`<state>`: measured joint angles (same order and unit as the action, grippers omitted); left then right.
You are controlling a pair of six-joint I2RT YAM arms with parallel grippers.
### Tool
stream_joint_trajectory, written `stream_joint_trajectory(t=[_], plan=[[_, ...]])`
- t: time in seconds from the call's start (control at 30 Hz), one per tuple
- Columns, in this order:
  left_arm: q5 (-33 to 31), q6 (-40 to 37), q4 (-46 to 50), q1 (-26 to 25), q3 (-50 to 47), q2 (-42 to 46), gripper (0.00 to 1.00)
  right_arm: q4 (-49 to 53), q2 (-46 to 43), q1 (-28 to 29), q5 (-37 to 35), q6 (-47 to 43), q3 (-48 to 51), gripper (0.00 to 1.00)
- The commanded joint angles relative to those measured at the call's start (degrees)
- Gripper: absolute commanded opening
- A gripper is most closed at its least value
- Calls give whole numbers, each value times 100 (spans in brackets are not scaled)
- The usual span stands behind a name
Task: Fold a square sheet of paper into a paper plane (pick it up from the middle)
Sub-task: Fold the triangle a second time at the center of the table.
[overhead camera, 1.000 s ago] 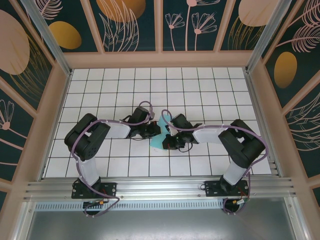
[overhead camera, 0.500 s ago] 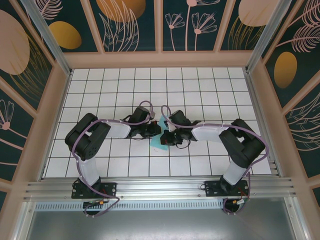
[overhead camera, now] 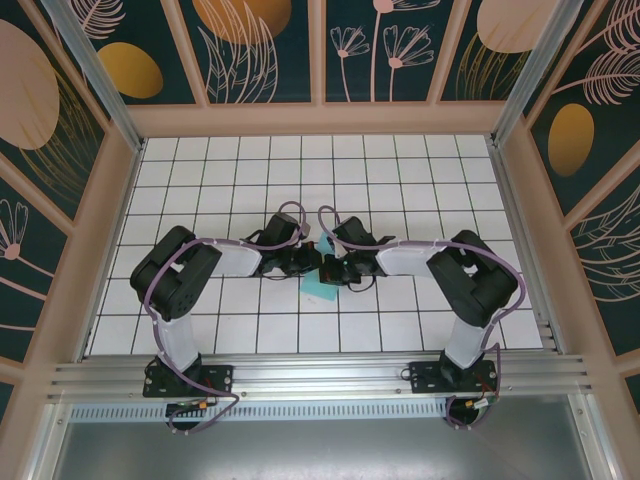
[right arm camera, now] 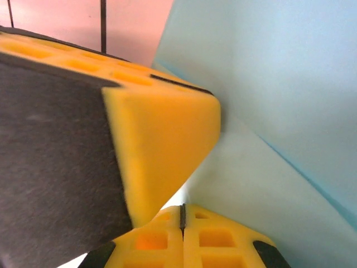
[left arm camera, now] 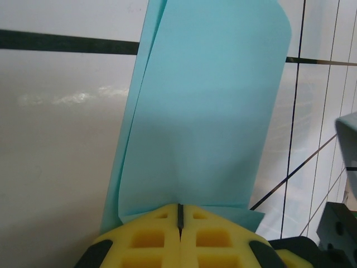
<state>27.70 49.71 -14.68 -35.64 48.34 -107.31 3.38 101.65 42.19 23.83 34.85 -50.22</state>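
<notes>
The square sheet of paper is a small folded turquoise shape lying on the tiles at the table's middle. In the left wrist view the paper runs away from my tips as a tall folded flap with a rounded far corner. My left gripper is shut, its yellow tips resting on the paper's near edge, which passes under them. My right gripper is shut too, right against the paper and close to the left gripper's yellow finger. From above, the left gripper and right gripper meet tip to tip over the paper.
The white gridded table is walled by a wooden frame on three sides, with a metal rail along the near edge. Both arms reach inward, elbows out toward the sides.
The right gripper has slid slightly away from the near edge, close beside the left gripper. The left arm and the paper have stayed in place.
</notes>
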Motion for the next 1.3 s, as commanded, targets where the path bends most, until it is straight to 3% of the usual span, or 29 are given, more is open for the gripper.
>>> stream_joint_trajectory(t=[0.0,0.43,0.93,1.27], plan=[[-144,-65,38,-7,26,-175,0,-242,50,-54,-155,153,-21,5],[-183,-68,99,-5,8,-177,0,57,186,-60,-19,1,-159,5],[-617,73,350,-5,37,-250,0,560,-924,25,507,-283,1298,5],[-494,65,273,-8,62,-183,0,441,-1410,8,54,-105,590,6]])
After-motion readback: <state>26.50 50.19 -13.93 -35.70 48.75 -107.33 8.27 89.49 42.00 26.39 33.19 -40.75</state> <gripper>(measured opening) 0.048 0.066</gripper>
